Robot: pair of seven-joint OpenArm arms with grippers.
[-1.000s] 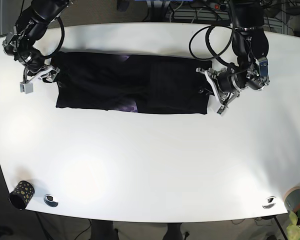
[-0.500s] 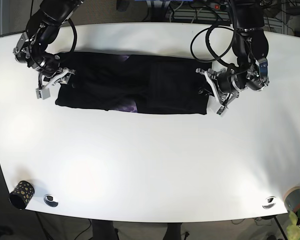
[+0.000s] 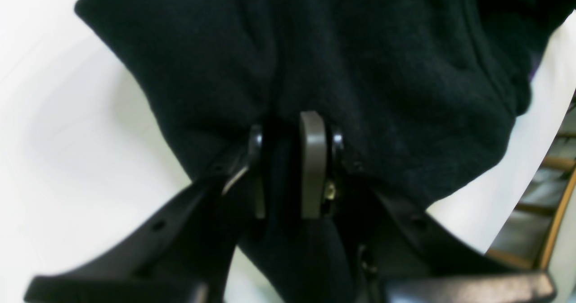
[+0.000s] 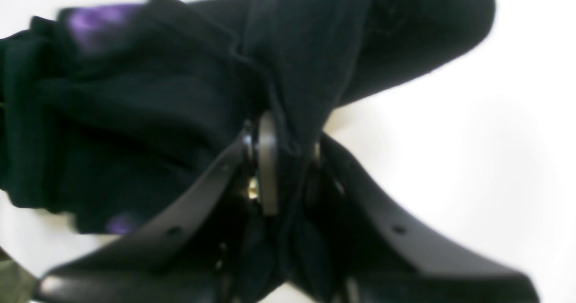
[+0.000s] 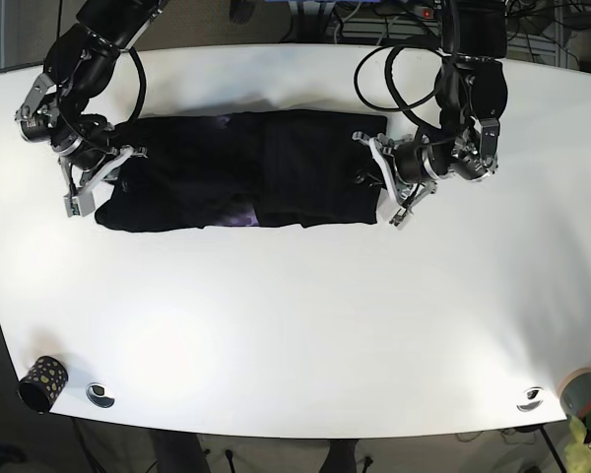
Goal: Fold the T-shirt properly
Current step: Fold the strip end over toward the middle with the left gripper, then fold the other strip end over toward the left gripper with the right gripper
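Moving left along the far half of the white table (image 5: 295,325), both grippers are dragging the black T-shirt (image 5: 236,182), now shorter end to end than a moment ago. The left gripper (image 5: 382,187) is clenching the shirt's end nearer the far right corner; the right gripper (image 5: 91,182) is pinching the opposite end. I judge the ends are being shifted for a fold. No brand or readable writing is showing, only purple patches.
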